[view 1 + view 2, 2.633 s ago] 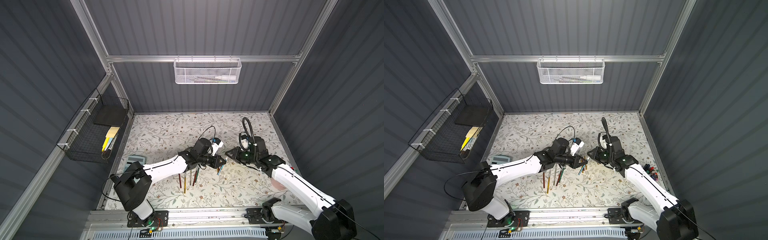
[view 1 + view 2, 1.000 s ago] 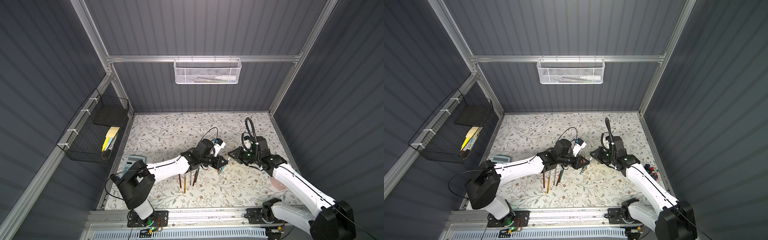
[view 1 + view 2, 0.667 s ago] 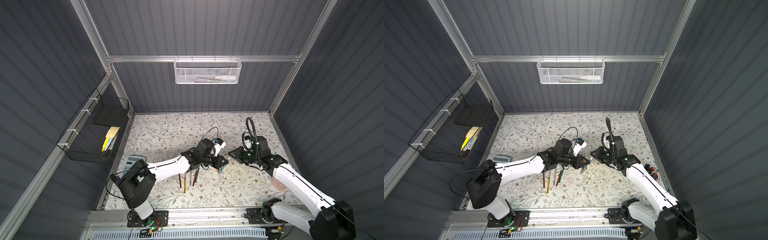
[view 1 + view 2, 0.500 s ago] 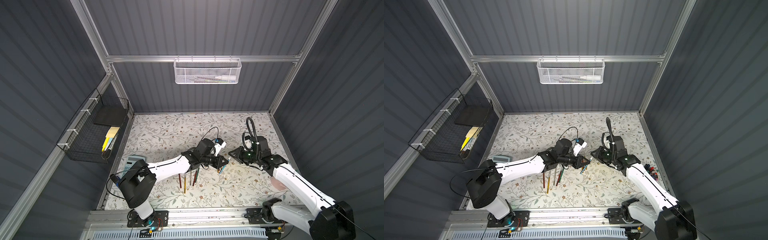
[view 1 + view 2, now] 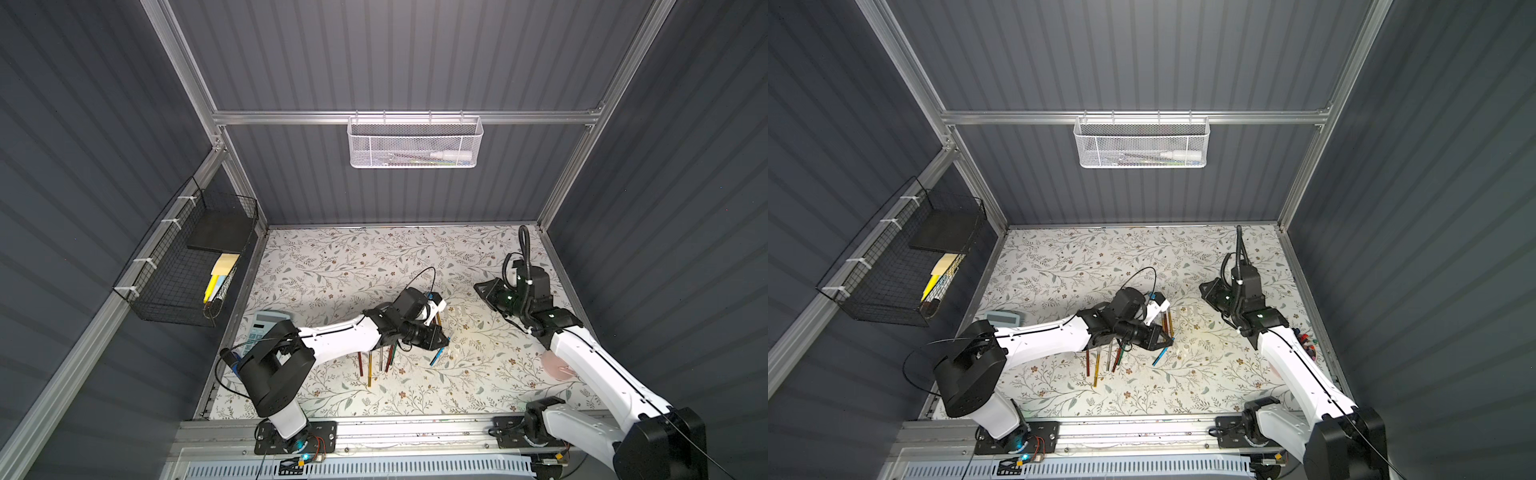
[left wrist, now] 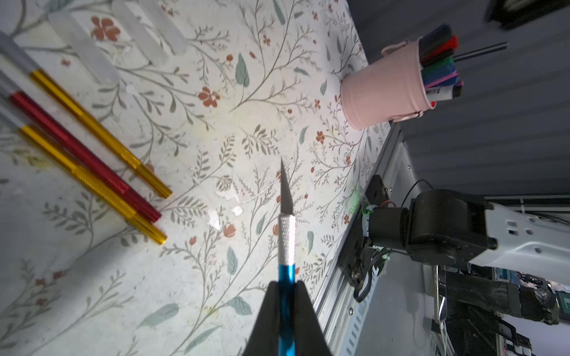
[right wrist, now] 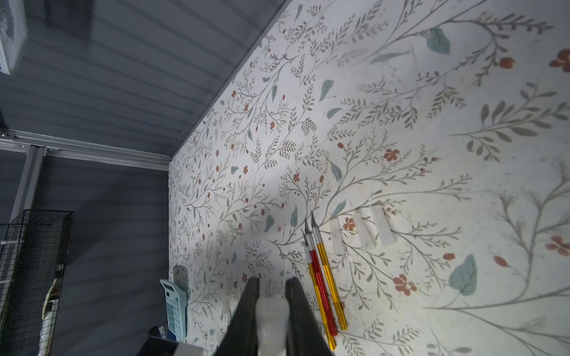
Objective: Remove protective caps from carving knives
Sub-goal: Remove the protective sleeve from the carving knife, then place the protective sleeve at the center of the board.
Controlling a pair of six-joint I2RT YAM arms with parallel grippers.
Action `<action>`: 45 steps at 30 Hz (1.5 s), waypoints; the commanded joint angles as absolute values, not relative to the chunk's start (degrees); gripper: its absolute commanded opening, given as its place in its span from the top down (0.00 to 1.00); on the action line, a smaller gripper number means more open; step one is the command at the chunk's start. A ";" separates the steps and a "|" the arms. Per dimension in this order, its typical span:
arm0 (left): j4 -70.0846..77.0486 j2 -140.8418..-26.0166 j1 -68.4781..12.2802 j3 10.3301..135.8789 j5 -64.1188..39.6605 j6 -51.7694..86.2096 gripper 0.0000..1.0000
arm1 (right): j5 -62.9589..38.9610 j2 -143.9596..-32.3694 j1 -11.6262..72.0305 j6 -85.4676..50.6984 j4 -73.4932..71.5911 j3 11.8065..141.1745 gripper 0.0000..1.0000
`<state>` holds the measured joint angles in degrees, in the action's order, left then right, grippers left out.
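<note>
Pinched tight in the left gripper (image 6: 286,288), over the middle of the flowery table (image 5: 332,266): thin shiny blue carving knife (image 6: 287,243), blade bare. Squeezed in the right gripper (image 7: 272,285), well off to the right: small clear plastic cap (image 7: 273,311). Looks like one grip each, for pulling apart safely.

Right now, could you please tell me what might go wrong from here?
1. The blue knife in the left pincer has its blade bare and pointing outward; a careless set-down could nick the floral table or hit the uncapped knives lying there.
2. The clear cap in the right pincer could roll away when released.
</note>
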<state>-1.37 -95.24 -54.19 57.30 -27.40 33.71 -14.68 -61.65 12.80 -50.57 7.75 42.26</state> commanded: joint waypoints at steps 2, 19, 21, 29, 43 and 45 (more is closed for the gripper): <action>-1.38 -95.33 -54.87 57.57 -28.47 35.99 1.00 | -13.36 -62.25 13.09 -52.84 3.15 43.72 0.94; -7.56 -89.07 -54.90 57.57 -15.83 33.22 1.00 | -14.94 -65.29 13.01 -38.94 14.50 48.89 0.91; -7.19 -88.00 -54.80 56.93 -13.66 33.70 1.00 | -14.66 -65.77 13.00 -36.39 17.16 49.79 0.91; -4.08 -82.45 -54.72 51.81 -4.66 36.27 1.00 | -12.36 -69.09 12.92 -30.67 23.80 51.46 0.91; -3.36 -79.66 -54.67 48.76 -1.12 37.32 0.99 | -5.17 -81.77 12.92 -25.60 29.56 54.90 0.90; -4.29 -79.98 -54.69 49.20 -1.39 37.07 0.99 | -4.50 -83.69 12.92 -24.71 29.30 55.43 0.90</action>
